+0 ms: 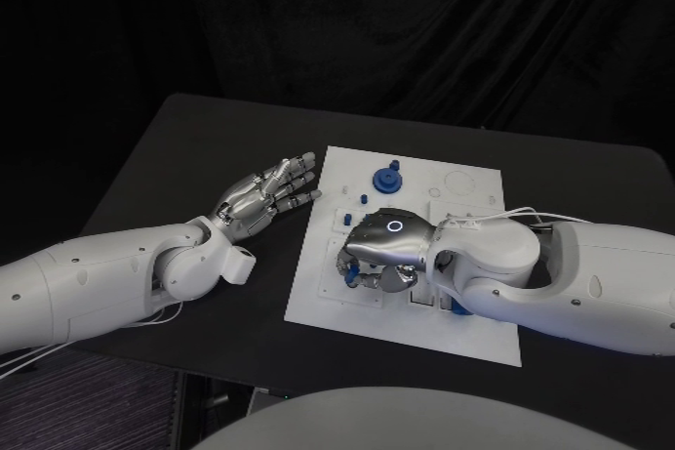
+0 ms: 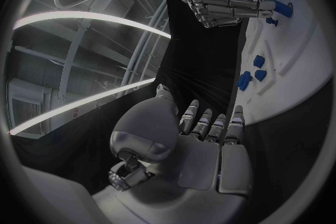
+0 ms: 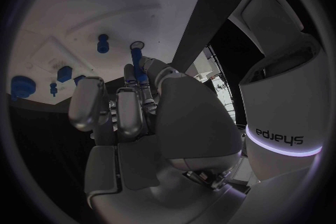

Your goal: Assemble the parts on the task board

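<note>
The white task board (image 1: 471, 328) lies in the middle of the black table. My right hand (image 1: 377, 250) hovers over the board's left half with its fingers curled down. It pinches a slim blue part (image 3: 139, 70), whose end sticks out past the fingertips (image 2: 282, 9). My left hand (image 1: 267, 194) lies open and flat, just off the board's left edge and touching nothing. A round blue part (image 1: 387, 180) stands near the board's far edge. A small blue part (image 1: 346, 219) sits just beyond my right hand. Further blue parts (image 2: 259, 61) sit on the board (image 2: 301, 67).
Another blue part (image 1: 461, 308) peeks out under my right forearm. White cables (image 1: 493, 216) run over my right wrist. The black table (image 1: 183, 147) extends bare to the left of the board; its near edge runs close under my left forearm.
</note>
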`<control>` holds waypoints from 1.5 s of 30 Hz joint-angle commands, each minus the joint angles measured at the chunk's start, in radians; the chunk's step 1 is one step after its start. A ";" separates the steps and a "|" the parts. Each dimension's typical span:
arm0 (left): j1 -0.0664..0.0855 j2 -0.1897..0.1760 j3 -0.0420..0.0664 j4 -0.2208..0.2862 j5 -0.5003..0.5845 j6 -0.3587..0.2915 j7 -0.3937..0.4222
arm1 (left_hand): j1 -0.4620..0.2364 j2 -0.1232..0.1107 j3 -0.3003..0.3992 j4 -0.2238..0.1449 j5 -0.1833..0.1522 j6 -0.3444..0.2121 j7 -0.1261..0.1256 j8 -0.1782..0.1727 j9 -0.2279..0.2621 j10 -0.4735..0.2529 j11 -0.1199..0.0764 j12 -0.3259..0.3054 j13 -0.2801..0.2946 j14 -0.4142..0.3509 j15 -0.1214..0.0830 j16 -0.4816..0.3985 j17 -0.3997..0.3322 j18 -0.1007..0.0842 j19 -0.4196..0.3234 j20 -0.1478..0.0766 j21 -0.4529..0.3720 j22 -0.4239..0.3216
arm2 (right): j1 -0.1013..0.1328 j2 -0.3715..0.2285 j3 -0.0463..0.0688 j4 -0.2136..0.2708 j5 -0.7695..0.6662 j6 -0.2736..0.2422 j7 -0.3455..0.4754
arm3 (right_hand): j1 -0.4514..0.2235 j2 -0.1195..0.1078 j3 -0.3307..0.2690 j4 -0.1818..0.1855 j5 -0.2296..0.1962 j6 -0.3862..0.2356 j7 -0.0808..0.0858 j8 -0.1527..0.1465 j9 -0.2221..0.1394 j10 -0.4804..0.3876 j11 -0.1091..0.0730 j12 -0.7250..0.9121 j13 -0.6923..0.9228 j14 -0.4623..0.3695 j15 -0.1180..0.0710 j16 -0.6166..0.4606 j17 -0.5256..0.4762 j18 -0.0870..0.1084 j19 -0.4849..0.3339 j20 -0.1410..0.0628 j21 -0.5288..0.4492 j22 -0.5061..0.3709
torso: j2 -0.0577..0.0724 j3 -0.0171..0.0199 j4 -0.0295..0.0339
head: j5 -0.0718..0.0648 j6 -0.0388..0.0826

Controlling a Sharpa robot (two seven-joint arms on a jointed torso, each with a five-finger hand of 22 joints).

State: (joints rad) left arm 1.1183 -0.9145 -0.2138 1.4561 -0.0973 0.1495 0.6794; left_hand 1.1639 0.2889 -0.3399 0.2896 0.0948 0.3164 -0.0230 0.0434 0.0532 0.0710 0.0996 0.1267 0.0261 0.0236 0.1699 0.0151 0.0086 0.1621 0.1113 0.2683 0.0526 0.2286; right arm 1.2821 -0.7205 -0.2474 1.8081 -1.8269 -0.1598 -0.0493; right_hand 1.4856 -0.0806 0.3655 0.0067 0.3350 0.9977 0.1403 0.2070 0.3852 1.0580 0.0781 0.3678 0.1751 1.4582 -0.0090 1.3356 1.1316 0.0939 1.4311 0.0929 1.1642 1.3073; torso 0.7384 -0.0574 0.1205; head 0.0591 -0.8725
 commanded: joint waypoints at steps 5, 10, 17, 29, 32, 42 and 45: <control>-0.001 0.000 0.001 0.002 0.005 0.014 0.050 | 0.003 -0.001 0.008 0.001 0.010 -0.002 -0.002 -0.002 0.001 -0.005 0.001 -0.004 -0.001 0.001 0.005 0.000 0.000 0.012 -0.002 0.007 0.007 0.000 | -0.005 -0.014 0.000 0.009 -0.019 0.015 0.002 | 0.008 -0.003 0.001 -0.006 -0.007 -0.004 -0.004 -0.004 0.001 0.017 -0.009 0.003 0.003 -0.008 -0.001 -0.004 0.000 -0.011 -0.004 0.000 0.001 0.154 | -0.002 0.0012 0.0017 | 0.000 0.000; -0.002 -0.001 0.001 -0.001 0.005 0.013 0.048 | 0.005 -0.001 0.011 0.001 0.019 -0.006 -0.004 -0.003 0.001 -0.006 0.001 -0.005 -0.001 0.001 0.006 0.000 0.000 0.012 -0.002 0.007 0.007 -0.001 | -0.007 -0.021 0.000 0.014 -0.019 0.016 0.000 | 0.008 -0.004 0.000 -0.006 -0.007 -0.004 -0.004 -0.004 0.002 0.018 -0.009 0.003 0.003 -0.009 -0.001 -0.004 -0.001 -0.011 -0.004 0.000 0.002 0.155 | -0.003 0.0003 0.0008 | 0.002 0.000; -0.002 0.001 0.001 -0.002 0.018 0.014 0.044 | 0.009 0.000 0.016 0.001 0.029 -0.006 -0.004 -0.003 0.001 -0.007 0.001 -0.006 -0.001 0.000 0.006 -0.001 0.000 0.012 -0.002 0.007 0.007 -0.003 | -0.009 -0.024 0.000 0.016 -0.019 0.020 -0.004 | 0.007 -0.005 0.000 -0.007 -0.008 -0.004 -0.004 -0.004 0.002 0.018 -0.009 0.002 0.003 -0.011 -0.001 -0.008 -0.007 -0.010 -0.007 0.000 -0.005 0.153 | -0.004 -0.0001 -0.0005 | 0.000 0.000; -0.002 0.000 0.001 -0.003 0.033 0.012 0.037 | 0.013 0.000 0.019 0.001 0.035 -0.006 -0.004 -0.003 0.001 -0.008 0.001 -0.007 -0.001 -0.001 0.006 -0.001 -0.001 0.012 -0.003 0.007 0.007 -0.005 | -0.026 -0.022 0.000 0.012 -0.019 0.023 -0.012 | 0.000 -0.008 -0.001 -0.005 -0.012 -0.014 0.000 -0.016 0.004 0.006 -0.005 -0.009 0.004 -0.019 0.003 -0.017 -0.020 -0.008 -0.014 0.002 -0.017 0.149 | -0.003 0.0000 -0.0002 | 0.001 0.000; -0.003 0.001 0.001 -0.005 0.033 0.011 0.036 | 0.014 0.000 0.020 0.001 0.036 -0.006 -0.004 -0.003 0.001 -0.008 0.001 -0.007 -0.001 -0.001 0.006 -0.001 -0.001 0.012 -0.004 0.007 0.007 -0.006 | -0.032 -0.018 0.000 0.005 -0.019 0.020 -0.013 | -0.002 -0.008 -0.001 -0.004 -0.013 -0.015 0.000 -0.017 0.004 0.004 -0.004 -0.011 0.005 -0.019 0.003 -0.017 -0.020 -0.008 -0.015 0.003 -0.018 0.149 | -0.003 -0.0007 -0.0003 | 0.001 0.000; -0.003 0.003 0.001 -0.012 0.034 0.012 0.033 | 0.017 0.000 0.022 0.001 0.038 -0.005 -0.003 -0.003 0.001 -0.009 0.001 -0.007 -0.001 -0.001 0.007 -0.001 -0.001 0.012 -0.004 0.007 0.007 -0.005 | -0.053 -0.002 0.000 -0.017 -0.019 0.015 -0.015 | -0.009 -0.009 0.001 0.000 -0.031 -0.031 0.002 -0.032 0.004 -0.016 0.001 -0.026 0.004 -0.026 0.007 -0.023 -0.030 -0.006 -0.022 0.006 -0.030 0.146 | -0.003 0.0002 0.0014 | -0.002 0.000; -0.003 0.003 0.001 -0.013 0.034 0.012 0.032 | 0.019 0.001 0.025 0.001 0.041 -0.004 -0.002 -0.002 0.001 -0.009 0.002 -0.007 -0.001 -0.001 0.007 -0.001 -0.001 0.012 -0.004 0.008 0.007 -0.006 | -0.056 0.000 0.000 -0.021 -0.019 0.010 -0.017 | -0.009 -0.009 0.002 0.000 -0.034 -0.034 0.002 -0.035 0.004 -0.019 0.001 -0.028 0.005 -0.027 0.008 -0.025 -0.034 -0.005 -0.024 0.007 -0.034 0.145 | -0.003 -0.0001 0.0007 | -0.002 0.000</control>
State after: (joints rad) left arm 1.1170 -0.9139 -0.2136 1.4423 -0.0726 0.1514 0.6794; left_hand 1.1722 0.2888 -0.3234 0.2896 0.1302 0.3127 -0.0267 0.0434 0.0530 0.0710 0.0996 0.1229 0.0261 0.0236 0.1698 0.0151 0.0086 0.1622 0.1077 0.2719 0.0562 0.2239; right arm 1.2358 -0.7217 -0.2402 1.7911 -1.8391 -0.1698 -0.0527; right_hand 1.4812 -0.0845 0.3653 0.0070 0.3043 0.9695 0.1440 0.1779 0.3904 1.0431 0.0790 0.3418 0.1834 1.4365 -0.0015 1.3160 1.0985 0.0939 1.4169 0.1001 1.1327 1.3078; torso 0.7354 -0.0573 0.1217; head 0.0568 -0.8725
